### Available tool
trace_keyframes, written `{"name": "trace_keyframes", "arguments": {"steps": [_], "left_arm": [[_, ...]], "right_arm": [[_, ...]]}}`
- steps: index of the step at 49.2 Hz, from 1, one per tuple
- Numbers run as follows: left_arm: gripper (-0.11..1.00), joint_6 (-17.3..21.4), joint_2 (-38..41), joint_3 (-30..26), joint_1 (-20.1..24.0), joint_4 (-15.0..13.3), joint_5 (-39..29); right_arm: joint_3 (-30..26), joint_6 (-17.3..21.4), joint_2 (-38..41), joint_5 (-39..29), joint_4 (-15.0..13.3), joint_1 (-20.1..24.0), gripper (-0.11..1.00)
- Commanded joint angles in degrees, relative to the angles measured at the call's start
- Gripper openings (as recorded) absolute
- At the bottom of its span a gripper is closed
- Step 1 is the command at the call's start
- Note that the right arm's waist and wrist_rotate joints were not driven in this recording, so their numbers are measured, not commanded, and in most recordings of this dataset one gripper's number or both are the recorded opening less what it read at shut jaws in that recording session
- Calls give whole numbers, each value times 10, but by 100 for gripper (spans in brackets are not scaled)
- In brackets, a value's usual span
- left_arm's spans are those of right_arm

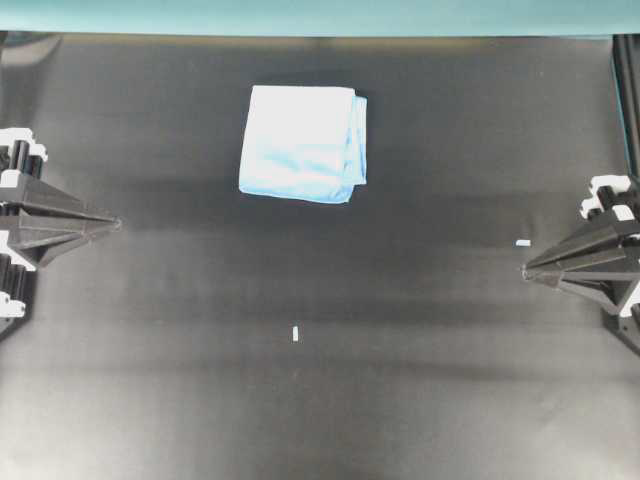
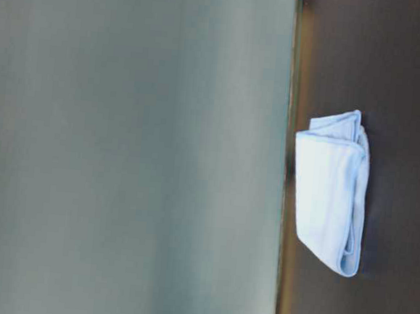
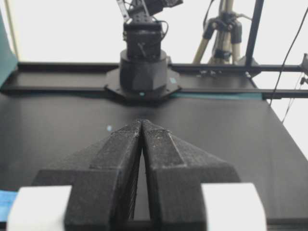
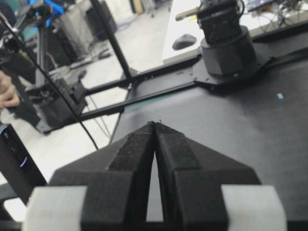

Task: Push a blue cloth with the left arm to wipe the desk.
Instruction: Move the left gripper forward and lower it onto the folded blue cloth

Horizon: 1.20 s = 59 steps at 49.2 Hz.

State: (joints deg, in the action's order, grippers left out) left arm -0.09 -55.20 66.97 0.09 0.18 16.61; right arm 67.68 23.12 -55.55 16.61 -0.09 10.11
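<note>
The blue cloth (image 1: 304, 143) lies folded on the far middle of the black desk (image 1: 320, 400); it also shows in the table-level view (image 2: 330, 199). My left gripper (image 1: 117, 223) is shut and empty at the left edge, well left of and nearer than the cloth; in the left wrist view (image 3: 142, 122) its tips meet. My right gripper (image 1: 525, 271) is shut and empty at the right edge; in the right wrist view (image 4: 155, 123) its tips meet. A bit of blue (image 3: 7, 204) shows at the lower left of the left wrist view.
A teal strip (image 1: 320, 15) runs along the far edge. A tiny white slip (image 1: 296, 334) lies at the desk's middle front, another (image 1: 522, 243) near the right gripper. The opposite arm's base (image 3: 143, 72) stands across the desk.
</note>
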Motion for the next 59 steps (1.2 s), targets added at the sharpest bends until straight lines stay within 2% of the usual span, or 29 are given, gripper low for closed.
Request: {"name": "trace_keyframes", "arguments": {"steps": [1,4,8,23,36,39,42,50,53,55,59], "left_arm": [[6,-1,14,-21,12,23,10],[9,-2,34,-32,18,23,14],[0,-2,64,-44,26,23,20],[0,-33,207,-88,105,23,40],[3,-45,353,-164,166,23,41],[10,-45,389,-184,178,23,39],[23,-46,427,-204,190,23,37],[70,-46,514,-258,220,23,10],[84,-46,544,-277,229,23,-4],[89,-45,563,-289,235,23,-11],[88,-46,596,-312,247,23,-25]], "right_arm": [[-11,0,4,4,-1,0,3],[-11,1,4,3,-1,1,2],[-11,1,4,-4,-1,1,0],[-12,0,0,-13,0,0,0],[-12,1,-1,-30,1,1,0],[-11,1,-1,-31,2,1,0],[-11,0,-1,-30,2,0,0],[-11,1,-1,-30,2,0,0],[-11,1,-1,-30,2,1,0],[-11,0,-1,-31,2,1,0],[-11,1,-1,-36,2,1,0]]}}
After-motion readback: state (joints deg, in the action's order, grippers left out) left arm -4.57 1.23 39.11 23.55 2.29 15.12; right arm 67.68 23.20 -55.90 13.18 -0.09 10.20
